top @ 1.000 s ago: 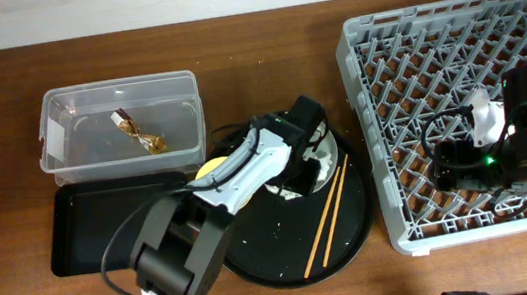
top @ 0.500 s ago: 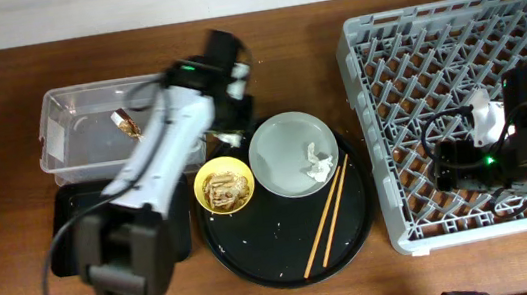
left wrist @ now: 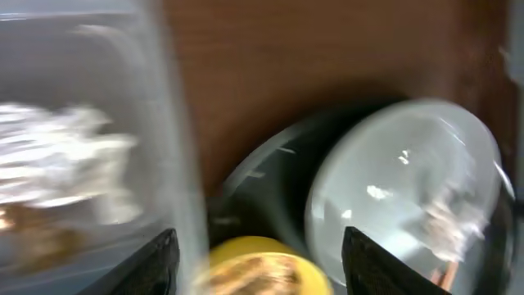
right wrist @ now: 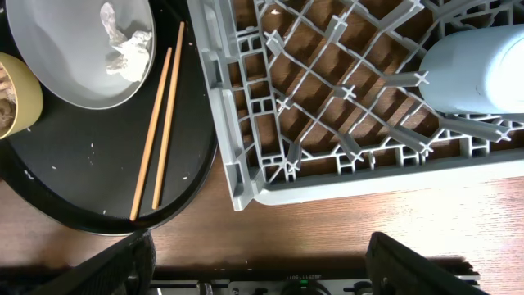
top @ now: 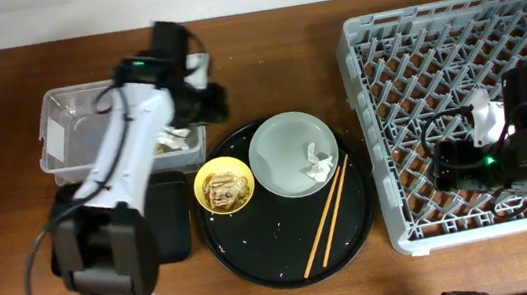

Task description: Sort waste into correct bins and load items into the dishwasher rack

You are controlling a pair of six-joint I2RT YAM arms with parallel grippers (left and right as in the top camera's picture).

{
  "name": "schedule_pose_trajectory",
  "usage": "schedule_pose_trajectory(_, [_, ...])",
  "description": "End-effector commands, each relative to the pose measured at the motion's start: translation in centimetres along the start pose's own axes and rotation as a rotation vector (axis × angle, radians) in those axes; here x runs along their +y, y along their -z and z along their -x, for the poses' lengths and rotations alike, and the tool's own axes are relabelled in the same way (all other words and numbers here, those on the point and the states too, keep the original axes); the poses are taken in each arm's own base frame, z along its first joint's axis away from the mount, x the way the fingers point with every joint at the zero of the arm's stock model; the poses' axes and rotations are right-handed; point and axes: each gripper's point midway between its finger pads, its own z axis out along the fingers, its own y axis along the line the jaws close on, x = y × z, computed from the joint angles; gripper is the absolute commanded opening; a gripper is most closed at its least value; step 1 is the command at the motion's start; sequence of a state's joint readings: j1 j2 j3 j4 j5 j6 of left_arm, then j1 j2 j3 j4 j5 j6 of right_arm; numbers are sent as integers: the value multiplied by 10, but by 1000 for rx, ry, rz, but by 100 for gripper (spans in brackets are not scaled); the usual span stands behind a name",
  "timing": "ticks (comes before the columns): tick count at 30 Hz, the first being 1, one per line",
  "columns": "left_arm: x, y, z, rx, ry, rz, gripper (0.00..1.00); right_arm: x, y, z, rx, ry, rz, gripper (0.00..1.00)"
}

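My left gripper [top: 207, 101] is open and empty over the right end of the clear box [top: 61, 102]. A white tissue [top: 174, 138] lies in the box below it. The blurred left wrist view shows this tissue [left wrist: 61, 160], the plate [left wrist: 409, 180] and the yellow bowl [left wrist: 262, 274]. The pale plate [top: 283, 145] holds another tissue [top: 318, 164]. The yellow bowl [top: 225, 185] holds food scraps. Chopsticks [top: 327, 210] lie beside the plate. My right gripper [top: 444, 161] is open and empty over the grey rack [top: 450, 24], by the light blue cup [right wrist: 483, 65].
Plate, bowl and chopsticks sit on a large round black tray [top: 276, 252]. The shallow black rectangular tray [top: 175, 229] lies in front of the clear box, mostly under my left arm. The gold wrapper is hidden under that arm. The pink cup is out of view.
My left arm swung from the plate up and left to the clear box. A white tissue now lies in the box's right end. The right arm has not moved.
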State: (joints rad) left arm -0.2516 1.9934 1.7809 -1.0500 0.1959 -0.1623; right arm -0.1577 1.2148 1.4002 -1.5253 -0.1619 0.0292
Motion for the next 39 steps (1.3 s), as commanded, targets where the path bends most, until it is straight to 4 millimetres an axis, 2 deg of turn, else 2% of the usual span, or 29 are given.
schedule_pose_trajectory(1, [-77, 4, -7, -31, -181, -89, 63, 0, -2, -2, 7, 6, -7, 85])
schedule_pose_trajectory(2, [-101, -1, -12, -43, -235, -109, 63, 0, -2, -2, 7, 6, -7, 85])
schedule_pose_trajectory(4, [-127, -11, -20, -59, -303, -100, 63, 0, -2, -2, 7, 6, -7, 85])
schedule_pose_trajectory(6, [-157, -28, -40, -61, -379, -113, 64, 0, -2, -2, 7, 6, -7, 85])
schedule_pose_trajectory(8, [-173, -45, -58, -57, -431, -117, 66, 0, -2, -2, 7, 6, -7, 85])
schedule_pose_trajectory(11, [-183, -73, -87, -47, -490, -100, 66, 0, -2, -2, 7, 6, -7, 85])
schedule_pose_trajectory(13, [-182, -90, -102, -31, -506, -101, 66, 0, -2, -2, 7, 6, -7, 85])
schedule_pose_trajectory(17, [-172, -105, -116, -10, -508, -90, 65, 0, -2, -2, 7, 6, -7, 85])
schedule_pose_trajectory(19, [-168, -106, -111, -29, -507, -57, 57, 0, -2, -2, 7, 6, -7, 86])
schedule_pose_trajectory(26, [-162, -110, -115, -22, -506, -39, 49, 0, -2, -2, 7, 6, -7, 86])
schedule_pose_trajectory(27, [-162, -110, -115, -25, -506, -40, 41, 0, -2, -2, 7, 6, -7, 86])
schedule_pose_trajectory(28, [-163, -110, -114, -28, -506, -42, 28, 0, -2, -2, 7, 6, -7, 86])
schedule_pose_trajectory(29, [-162, -110, -114, -28, -506, -41, 22, 0, -2, -2, 7, 6, -7, 86])
schedule_pose_trajectory(31, [-163, -110, -115, -23, -503, -44, 19, 0, -2, -2, 7, 6, -7, 85])
schedule_pose_trajectory(33, [-164, -110, -117, -19, -507, -44, 1, 0, -2, -2, 7, 6, -7, 86])
schedule_pose_trajectory(36, [-162, -110, -118, -15, -505, -40, 1, 0, -2, -2, 7, 6, -7, 86])
schedule_pose_trajectory(37, [-161, -106, -112, -27, -498, -38, 1, 0, -2, -2, 7, 6, -7, 86])
schedule_pose_trajectory(38, [-160, -98, -104, -47, -486, -41, 1, 0, -2, -2, 7, 6, -7, 86])
schedule_pose_trajectory(39, [-156, -82, -90, -83, -465, -45, 1, 0, -2, -2, 7, 6, -7, 86])
